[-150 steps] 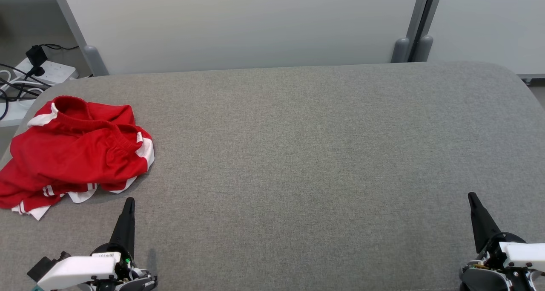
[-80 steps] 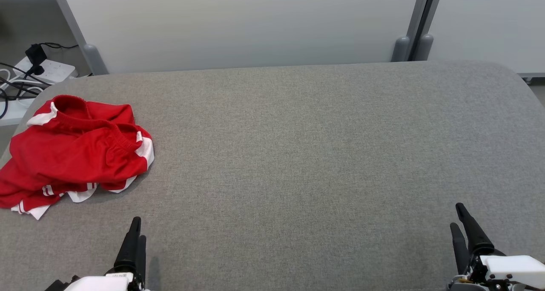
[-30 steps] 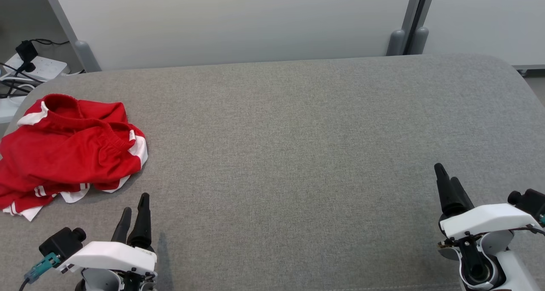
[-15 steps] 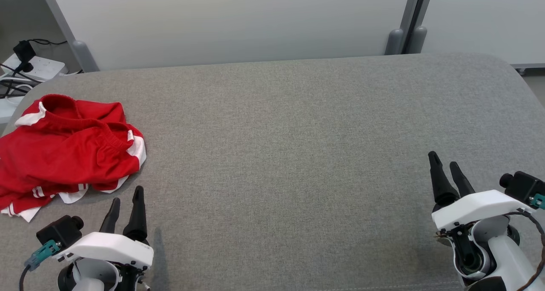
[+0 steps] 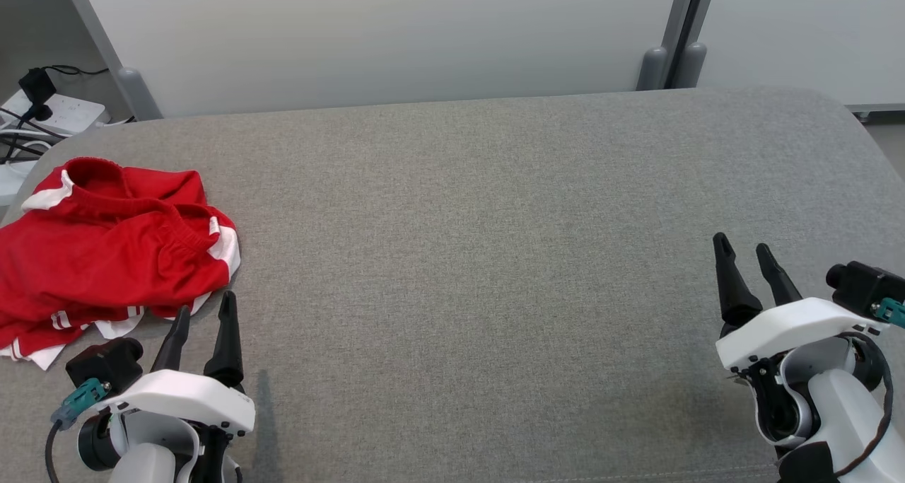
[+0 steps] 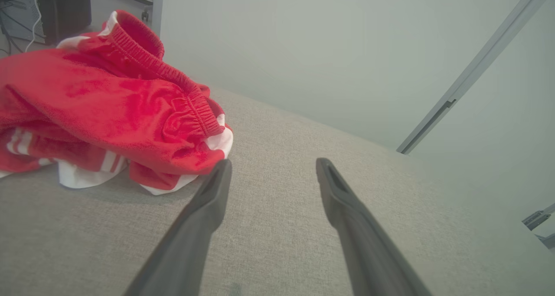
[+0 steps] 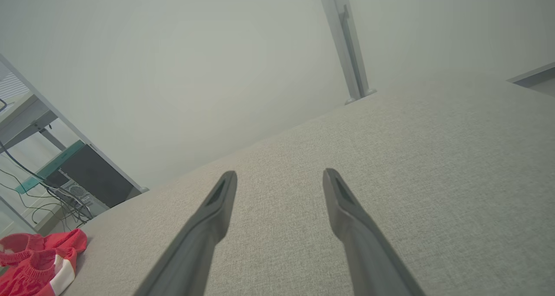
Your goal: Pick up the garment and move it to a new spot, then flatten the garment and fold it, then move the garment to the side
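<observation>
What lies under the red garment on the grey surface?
The red garment lies crumpled directly on the grey padded surface. White-striped hems stick out beneath the top red layer. Whether anything else lies under the pile is hidden by the cloth.

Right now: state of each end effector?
Left end effector: open, holding nothing, close beside the garment.
Right end effector: open, holding nothing.

- The left gripper [image 5: 205, 304] sits at the lower left of the head view, jaws spread wide and empty, its dark fingers [image 5: 226, 334] pointing forward
- The right gripper [image 5: 741, 243] sits at the lower right, equally spread and empty, above its white wrist [image 5: 792, 324]
</observation>
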Tool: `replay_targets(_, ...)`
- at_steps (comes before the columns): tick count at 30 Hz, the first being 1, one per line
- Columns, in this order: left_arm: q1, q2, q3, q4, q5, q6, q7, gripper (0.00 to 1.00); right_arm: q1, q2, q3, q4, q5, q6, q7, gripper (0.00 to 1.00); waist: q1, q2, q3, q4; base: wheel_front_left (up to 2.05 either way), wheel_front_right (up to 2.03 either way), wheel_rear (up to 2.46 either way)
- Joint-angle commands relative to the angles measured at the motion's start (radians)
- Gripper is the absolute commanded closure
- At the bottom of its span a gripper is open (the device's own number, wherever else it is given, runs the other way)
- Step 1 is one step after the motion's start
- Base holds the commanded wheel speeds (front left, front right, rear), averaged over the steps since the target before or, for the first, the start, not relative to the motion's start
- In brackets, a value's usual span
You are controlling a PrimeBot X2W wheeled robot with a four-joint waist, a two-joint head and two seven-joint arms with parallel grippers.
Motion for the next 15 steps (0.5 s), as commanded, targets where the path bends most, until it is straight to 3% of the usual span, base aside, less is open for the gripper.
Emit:
replay_targets(1, -0.062, 0.017, 0.029, -0.016, 0.032, 0.011, -0.015, 0.00, -0.058, -0.008, 0.017, -0.020, -0.034, 0.006, -0.020, 0.00, -0.0001, 0.0000, 0.000, 0.000, 0.00, 0.00, 0.00)
replay_targets(15, -0.077, 0.006, 0.063, -0.002, 0.209, 0.017, -0.056, 0.00, -0.080, -0.010, -0.004, 0.002, -0.211, 0.007, -0.061, 0.00, -0.0001, 0.0000, -0.005, -0.004, 0.00, 0.00, 0.00)
